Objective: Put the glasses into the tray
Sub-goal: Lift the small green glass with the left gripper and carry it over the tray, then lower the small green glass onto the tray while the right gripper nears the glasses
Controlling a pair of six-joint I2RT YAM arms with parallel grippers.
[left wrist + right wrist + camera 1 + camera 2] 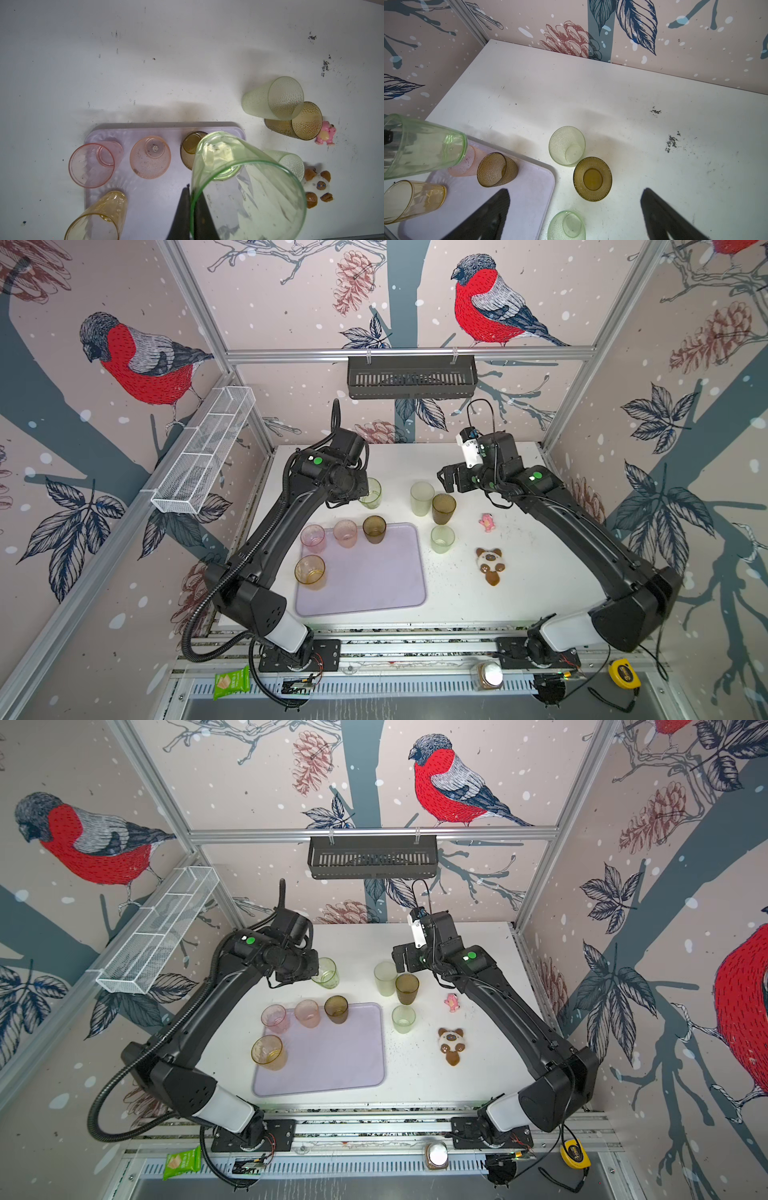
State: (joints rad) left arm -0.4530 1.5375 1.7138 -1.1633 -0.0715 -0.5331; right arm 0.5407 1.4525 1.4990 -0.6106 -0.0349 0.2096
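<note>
The left pincer [192, 193] is clamped on the rim of a clear green glass [249, 187], which is tilted and seemingly lifted off the counter [540, 572], just past the far edge of the tray [374, 585]. The tray carries two pink glasses [313, 537], a brown glass [374, 529] and an amber glass [310, 571]. The right pincer [446, 482] hangs spread wide near a pale glass [422, 497] and an olive glass [443, 508]. A light green glass [442, 538] stands beside the tray.

Black slotted basket [411, 377] on rail, white mesh basket [203, 452], pink toy [487, 522], brown-white plush [490, 565], jar [488, 675], tape measure [623, 673]
</note>
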